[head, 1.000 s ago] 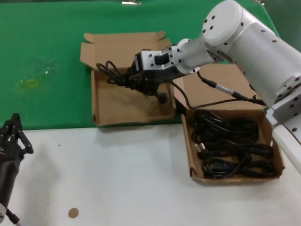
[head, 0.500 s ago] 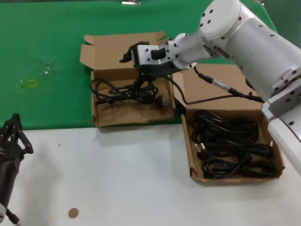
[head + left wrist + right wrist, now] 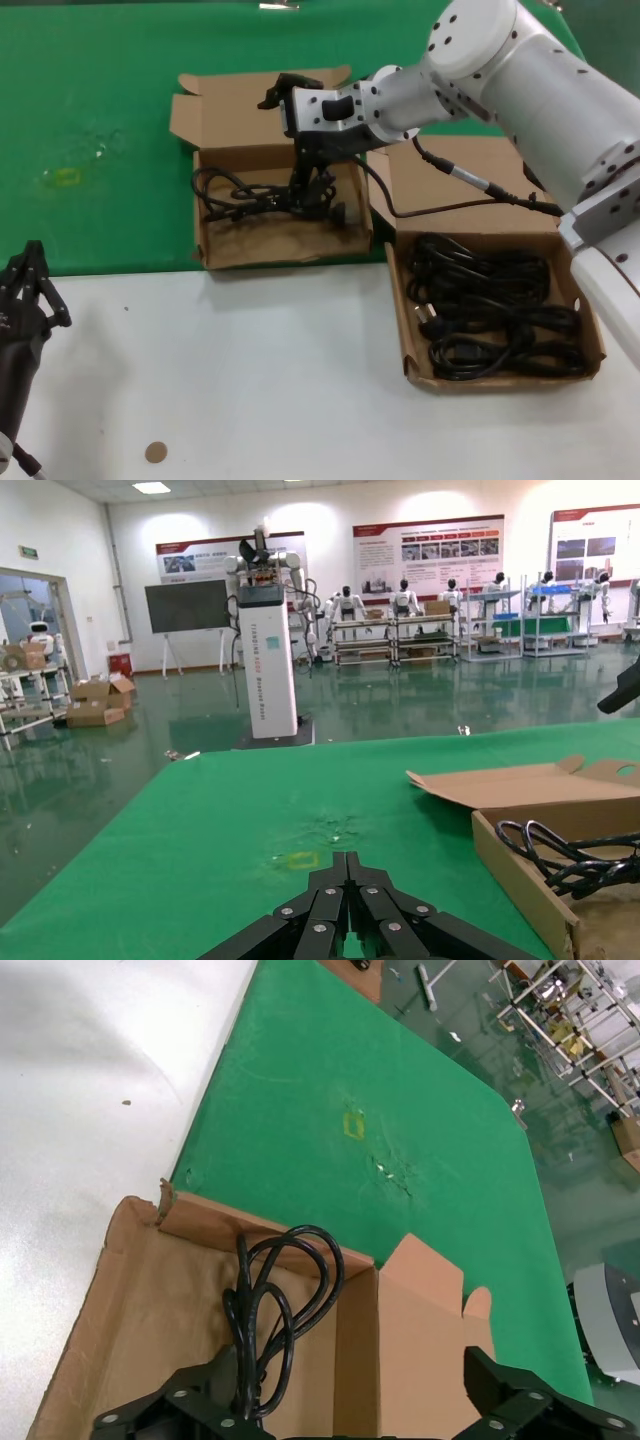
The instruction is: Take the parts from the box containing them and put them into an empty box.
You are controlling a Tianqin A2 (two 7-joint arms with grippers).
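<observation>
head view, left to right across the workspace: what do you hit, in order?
left gripper parked at the table's near left edge → yellow mark on the green mat → box with one power cord → right gripper over that box → box of power cords.

No legible text on anything.

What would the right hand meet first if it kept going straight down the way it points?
Most likely the black cord lying right under the right hand, then the cardboard floor of the left box. The hand's fingers look open; its height above the cord is unclear.
</observation>
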